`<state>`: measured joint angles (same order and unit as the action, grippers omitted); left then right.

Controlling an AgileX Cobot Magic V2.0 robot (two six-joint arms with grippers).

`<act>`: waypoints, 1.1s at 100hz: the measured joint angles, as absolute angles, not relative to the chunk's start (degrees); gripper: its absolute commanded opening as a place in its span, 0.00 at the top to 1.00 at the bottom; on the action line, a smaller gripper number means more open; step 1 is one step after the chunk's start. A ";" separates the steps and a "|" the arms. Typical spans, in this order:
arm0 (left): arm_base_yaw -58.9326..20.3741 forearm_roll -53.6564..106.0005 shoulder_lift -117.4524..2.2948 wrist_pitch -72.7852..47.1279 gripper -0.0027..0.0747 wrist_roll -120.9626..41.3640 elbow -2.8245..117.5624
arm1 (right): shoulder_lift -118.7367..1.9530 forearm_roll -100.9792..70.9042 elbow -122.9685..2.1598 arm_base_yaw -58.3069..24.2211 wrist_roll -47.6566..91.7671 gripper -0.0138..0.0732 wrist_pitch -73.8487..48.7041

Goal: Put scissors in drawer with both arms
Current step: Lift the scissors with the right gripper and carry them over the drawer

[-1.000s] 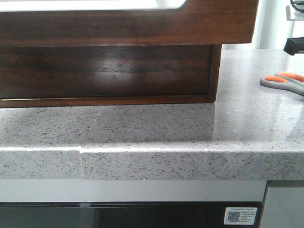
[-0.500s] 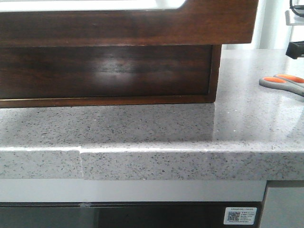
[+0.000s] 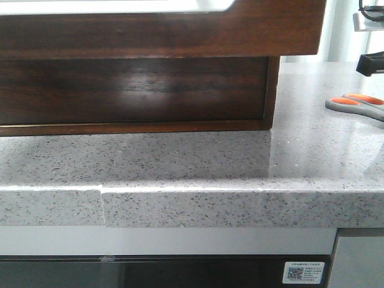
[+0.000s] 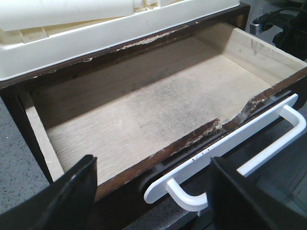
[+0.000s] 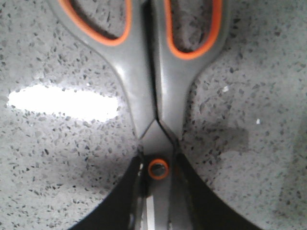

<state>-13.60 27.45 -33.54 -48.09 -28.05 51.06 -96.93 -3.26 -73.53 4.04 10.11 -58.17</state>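
Note:
The scissors [image 3: 354, 103] lie on the speckled counter at the far right, grey handles with orange linings. In the right wrist view my right gripper [image 5: 158, 203] is shut on the scissors [image 5: 153, 96] just behind the orange pivot, its black fingers [image 5: 120, 201] pressed against the blades. A black part of it shows in the front view [image 3: 371, 62]. The dark-brown drawer [image 4: 144, 110] stands open with a whitish inside that holds nothing; its front fills the top of the front view [image 3: 180, 30]. My left gripper [image 4: 156, 201] is open, its fingers over the drawer's near corner and white handle [image 4: 225, 148].
The grey speckled counter [image 3: 180, 162] runs under the cabinet and ends in a front edge. A cream plastic box [image 4: 96, 24] sits on top of the cabinet, above the drawer. A dark cabinet panel [image 3: 132, 90] lies below the open drawer front.
The scissors' handles have shifted slightly to the left on the counter, and the right gripper part above them has shifted with them. The drawer has not moved.

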 measured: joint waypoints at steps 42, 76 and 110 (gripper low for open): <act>-13.60 26.85 -33.54 -48.09 0.37 -28.05 51.06 | -80.31 -3.77 -73.28 2.37 14.00 0.82 -59.96; -13.60 26.72 -33.54 -47.82 0.37 -28.05 51.06 | -68.26 -5.96 -81.24 -5.43 19.17 0.82 -61.27; -13.60 26.63 -33.54 -45.98 0.37 -28.05 51.06 | -68.38 -11.24 -85.34 -18.93 31.24 0.82 -53.77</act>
